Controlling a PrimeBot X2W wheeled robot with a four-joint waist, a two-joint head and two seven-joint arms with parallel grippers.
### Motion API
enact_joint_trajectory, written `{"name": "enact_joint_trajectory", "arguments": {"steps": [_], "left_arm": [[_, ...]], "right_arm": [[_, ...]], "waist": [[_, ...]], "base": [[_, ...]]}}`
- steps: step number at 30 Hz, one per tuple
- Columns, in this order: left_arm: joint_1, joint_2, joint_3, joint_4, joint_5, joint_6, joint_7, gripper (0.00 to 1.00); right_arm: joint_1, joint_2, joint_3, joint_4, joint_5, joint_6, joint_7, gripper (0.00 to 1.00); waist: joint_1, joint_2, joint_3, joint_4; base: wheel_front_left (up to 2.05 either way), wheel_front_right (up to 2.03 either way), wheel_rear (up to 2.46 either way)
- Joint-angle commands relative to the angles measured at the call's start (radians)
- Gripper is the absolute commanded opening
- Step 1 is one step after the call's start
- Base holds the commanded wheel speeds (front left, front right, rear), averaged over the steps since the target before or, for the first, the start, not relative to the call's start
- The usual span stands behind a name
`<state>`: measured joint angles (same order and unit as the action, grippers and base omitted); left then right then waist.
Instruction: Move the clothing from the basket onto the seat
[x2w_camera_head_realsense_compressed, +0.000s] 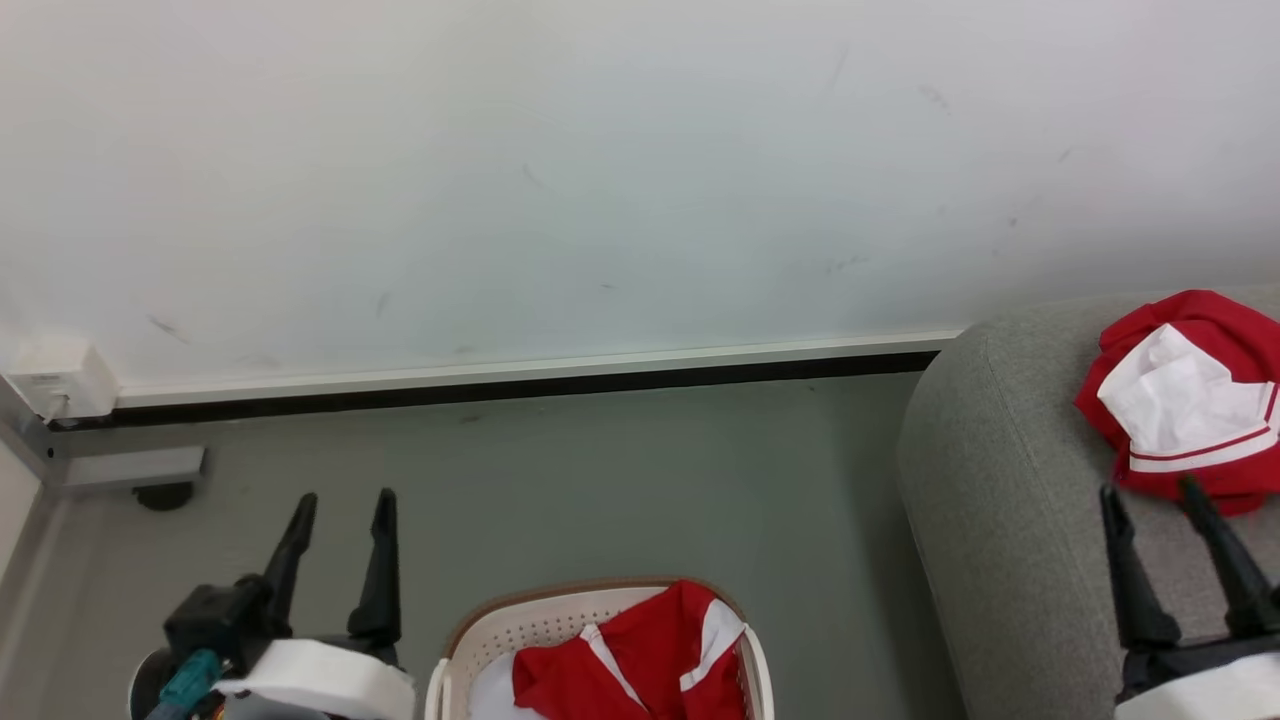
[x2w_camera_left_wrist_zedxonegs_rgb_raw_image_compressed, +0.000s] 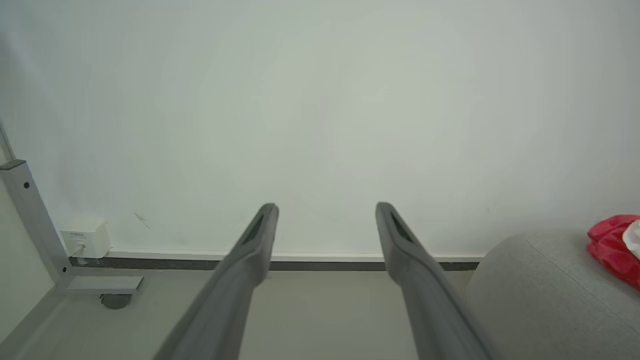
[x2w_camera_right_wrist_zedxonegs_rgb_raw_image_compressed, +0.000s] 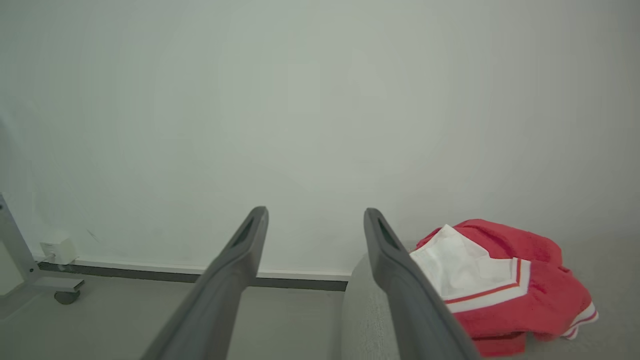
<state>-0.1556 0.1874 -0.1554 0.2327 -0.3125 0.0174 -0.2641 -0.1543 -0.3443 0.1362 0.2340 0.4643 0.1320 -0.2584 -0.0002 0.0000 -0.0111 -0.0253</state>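
**One garment on the seat, one in the basket**

Head view: my left claw hangs at lower left over the grey floor, fingers apart, nothing between them. My right claw sits at lower right over the seat, fingers likewise spread & empty. A red-and-white garment lies crumpled on the seat at the right edge of the frame, white panel up w/ striped trim. One right fingertip overlaps its lower edge in the frame; can't tell if they touch.

At bottom centre the basket, cut off by the frame edge, holds a second red garment w/ white stripes, heaped toward the far rim. A pale item lies left of it inside the basket.

Left wrist view: both fingers stand wide apart vs. the white wall, w/ the seat's rounded corner at lower right. Right wrist view: same spread, and the crumpled garment is at lower right, partly behind one finger.

Far left of the head view: a white box on the wall & a grey metal foot.
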Motion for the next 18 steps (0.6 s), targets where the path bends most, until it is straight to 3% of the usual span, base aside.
{"name": "enact_joint_trajectory", "arguments": {"steps": [1,4,9,18], "left_arm": [[0.035,-0.017,0.039,-0.015,0.028,-0.016,0.000,1.00],[0.065,-0.044,0.082,-0.021,0.047,-0.042,-0.001,1.00],[0.093,-0.075,0.126,-0.027,0.092,-0.072,-0.001,1.00],[0.108,-0.118,0.175,-0.017,0.150,-0.111,-0.001,1.00]], "right_arm": [[0.062,0.055,-0.025,-0.045,-0.042,-0.002,-0.006,1.00],[0.118,0.129,-0.018,-0.080,-0.063,-0.002,-0.007,1.00],[0.148,0.178,-0.023,-0.094,-0.111,-0.003,-0.007,1.00],[0.159,0.218,-0.055,-0.099,-0.153,-0.003,-0.007,1.00]], "waist": [[0.0002,0.0000,0.003,-0.007],[0.0002,0.0000,0.009,-0.017],[0.0002,0.0000,0.016,-0.026],[0.0002,0.0000,0.023,-0.027]], "base": [[0.00,0.00,0.00],[0.00,0.00,0.00],[0.00,0.00,0.00],[0.00,0.00,0.00]]}}
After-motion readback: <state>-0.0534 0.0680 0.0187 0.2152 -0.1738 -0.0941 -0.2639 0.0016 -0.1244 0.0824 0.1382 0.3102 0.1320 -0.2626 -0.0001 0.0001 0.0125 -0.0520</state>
